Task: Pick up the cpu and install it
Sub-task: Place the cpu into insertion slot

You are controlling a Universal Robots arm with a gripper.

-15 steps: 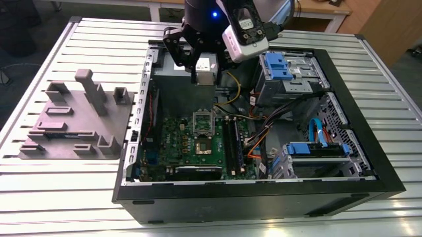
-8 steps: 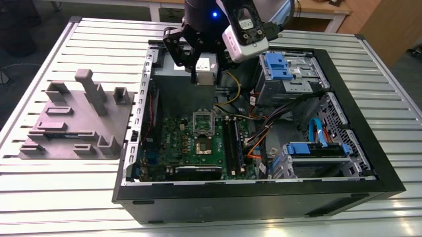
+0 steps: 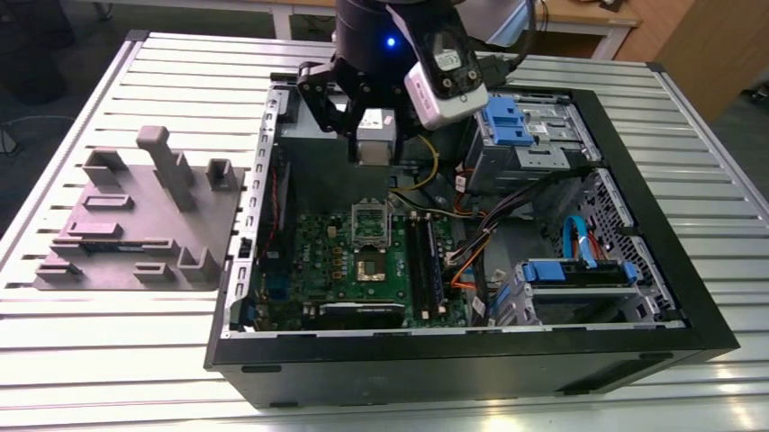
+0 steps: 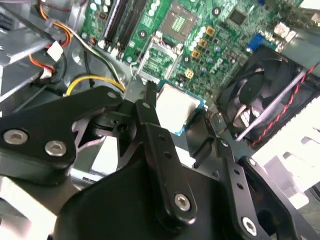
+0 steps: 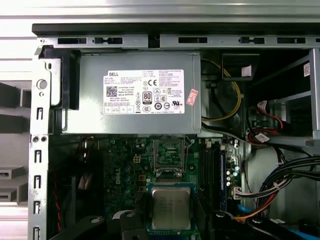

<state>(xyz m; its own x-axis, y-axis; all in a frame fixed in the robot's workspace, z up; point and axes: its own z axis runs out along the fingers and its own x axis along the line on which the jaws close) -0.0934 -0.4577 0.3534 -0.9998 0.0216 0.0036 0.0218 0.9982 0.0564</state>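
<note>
Exterior view: the gripper [image 3: 375, 144] hangs over the open computer case [image 3: 481, 360], clamped on the cpu [image 3: 375, 151], which is held in the air above the motherboard [image 3: 360, 270]. A grey fixture block [image 3: 132, 225] stands outside the case at the exterior view's left.

Second wrist view: black fingers [image 4: 150, 115] press the cpu [image 4: 175, 107] from both sides.

First wrist view: the cpu [image 5: 171, 208] appears beside the open socket [image 5: 170, 155], with the power supply [image 5: 132, 92] beyond.

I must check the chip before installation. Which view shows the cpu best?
The first wrist view: the cpu faces the camera, its whole metal top visible. The second wrist view shows it slanted, partly hidden. In the exterior view it is a small pale square.
</note>
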